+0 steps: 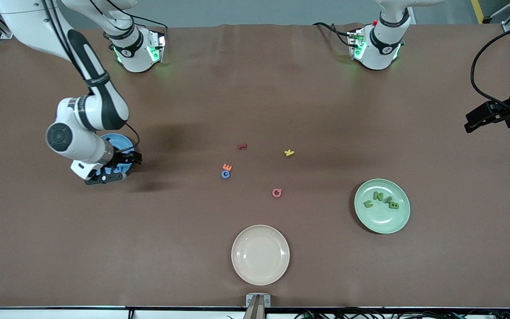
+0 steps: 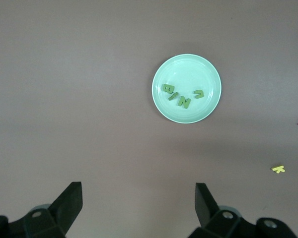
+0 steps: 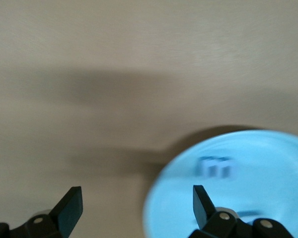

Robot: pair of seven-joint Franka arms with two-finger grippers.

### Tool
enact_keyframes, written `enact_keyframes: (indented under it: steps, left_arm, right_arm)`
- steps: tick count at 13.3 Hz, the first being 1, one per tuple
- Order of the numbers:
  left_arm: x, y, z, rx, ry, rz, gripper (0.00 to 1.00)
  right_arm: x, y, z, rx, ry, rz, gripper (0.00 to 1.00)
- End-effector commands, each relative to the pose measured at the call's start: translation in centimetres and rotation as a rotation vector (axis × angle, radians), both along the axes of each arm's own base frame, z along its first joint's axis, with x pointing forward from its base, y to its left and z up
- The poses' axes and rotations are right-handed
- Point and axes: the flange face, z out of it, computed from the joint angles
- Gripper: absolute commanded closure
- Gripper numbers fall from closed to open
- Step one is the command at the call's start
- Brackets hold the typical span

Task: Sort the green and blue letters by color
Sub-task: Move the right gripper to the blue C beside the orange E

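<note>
My right gripper (image 1: pixel 120 169) hangs open just above the blue plate (image 1: pixel 115 141) at the right arm's end of the table. In the right wrist view its jaws (image 3: pixel 136 208) hold nothing, and a blurred blue letter (image 3: pixel 216 167) lies on that plate (image 3: pixel 273 198). Another blue letter, a C (image 1: pixel 225 174), lies mid-table touching an orange E (image 1: pixel 227 167). The green letters (image 1: pixel 381 199) lie together on the green plate (image 1: pixel 401 221), also seen from the left wrist as green letters (image 2: pixel 181 96) on the green plate (image 2: pixel 203 69). My left gripper (image 1: pixel 474 123) waits open, high at the left arm's end (image 2: pixel 138 203).
A cream plate (image 1: pixel 260 254) stands near the front edge. A dark red piece (image 1: pixel 242 145), a yellow K (image 1: pixel 289 153) and a pink Q (image 1: pixel 276 192) lie loose mid-table. Both arm bases stand along the back edge.
</note>
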Motion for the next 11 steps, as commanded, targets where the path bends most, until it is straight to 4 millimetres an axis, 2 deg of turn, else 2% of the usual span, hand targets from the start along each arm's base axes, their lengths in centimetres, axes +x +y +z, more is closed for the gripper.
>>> enact_keyframes:
  steps: [1,5,8,11]
  left_arm:
    - [-0.3,0.3,0.6,-0.006,-0.013,-0.014,0.00]
    - [-0.1,0.6,0.4,-0.001,-0.012,-0.010,0.00]
    - [-0.2,0.6,0.4,-0.006,-0.012,-0.008,0.00]
    - [-0.1,0.6,0.2,-0.011,-0.009,-0.008,0.00]
  right_arm:
    - [0.1,5.8,1.6,-0.007,-0.009,-0.094,0.02]
    - [-1.1,17.5,3.0,0.000,-0.036,-0.247,0.03]
    - [-0.9,23.7,1.7,0.005,-0.042,-0.298,0.04]
    - [0.7,28.0,0.2,0.018,-0.053,-0.343,0.04]
